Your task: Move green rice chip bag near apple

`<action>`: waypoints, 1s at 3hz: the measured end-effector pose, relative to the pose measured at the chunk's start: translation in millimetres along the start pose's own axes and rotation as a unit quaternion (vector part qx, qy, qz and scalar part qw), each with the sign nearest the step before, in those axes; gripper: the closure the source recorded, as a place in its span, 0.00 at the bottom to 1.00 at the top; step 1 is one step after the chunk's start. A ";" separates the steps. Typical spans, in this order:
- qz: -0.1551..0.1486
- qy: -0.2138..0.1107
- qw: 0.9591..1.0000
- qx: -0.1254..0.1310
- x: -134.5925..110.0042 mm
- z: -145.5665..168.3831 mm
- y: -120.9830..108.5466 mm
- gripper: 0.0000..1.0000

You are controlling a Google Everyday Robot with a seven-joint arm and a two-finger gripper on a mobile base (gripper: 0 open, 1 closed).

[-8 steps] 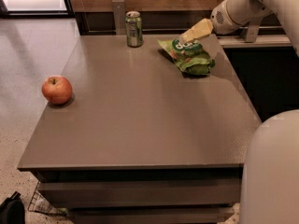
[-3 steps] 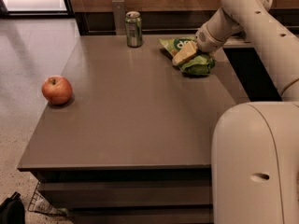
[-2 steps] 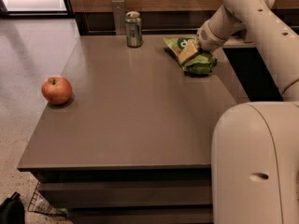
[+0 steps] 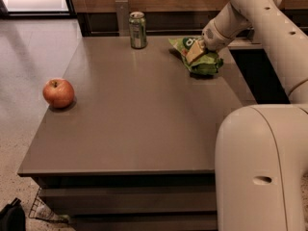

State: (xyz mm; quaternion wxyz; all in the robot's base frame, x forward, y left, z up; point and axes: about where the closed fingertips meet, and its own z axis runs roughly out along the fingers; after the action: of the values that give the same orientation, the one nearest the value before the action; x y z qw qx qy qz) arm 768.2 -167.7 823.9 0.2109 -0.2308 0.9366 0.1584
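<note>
A: Pincer?
B: The pincer (image 4: 195, 52) is at about 1 o'clock on the table (image 4: 144, 124). It sits down on the bag (image 4: 209, 64) and touches the bag's left top part. It's closed, gripping the bag.
A: The arm?
B: The arm (image 4: 250, 8) is white and comes in from 1 o'clock, slanting down to the bag. Its big white lower part fills the 4 to 5 o'clock corner of the view.
A: Where's the bag?
B: It's on the table near the far right edge, at 1 o'clock. It's light green and crumpled and lies flat. Part of the dark logo shows beside the pincer.
A: Apple?
B: The apple (image 4: 58, 93) is at 9 o'clock on the table, close to the left edge. It stands upright with its stem up and is red-orange. It is well apart from the bag, which lies toward 2 o'clock from it.
A: Anything else on the table?
B: A can (image 4: 138, 30), green metal and upright, at 12 o'clock by the far edge. It is near the bag, on the bag's 10 o'clock side, and not touching it.
A: Is anything between the apple and the bag?
B: Only bare brown tabletop.
A: Surroundings?
B: A pale floor (image 4: 33, 52) at 9 to 10 o'clock.
</note>
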 end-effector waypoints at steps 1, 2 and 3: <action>-0.003 0.001 1.000 0.002 -0.8 -4.8 1.9 1.00; -0.012 0.003 1.000 0.010 -2.3 -18.8 7.4 1.00; -0.046 -0.007 0.998 0.031 -7.7 -48.3 26.8 1.00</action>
State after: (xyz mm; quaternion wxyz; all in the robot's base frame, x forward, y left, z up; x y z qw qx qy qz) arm 745.5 -161.4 874.4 0.2315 -0.2659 0.9279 0.1213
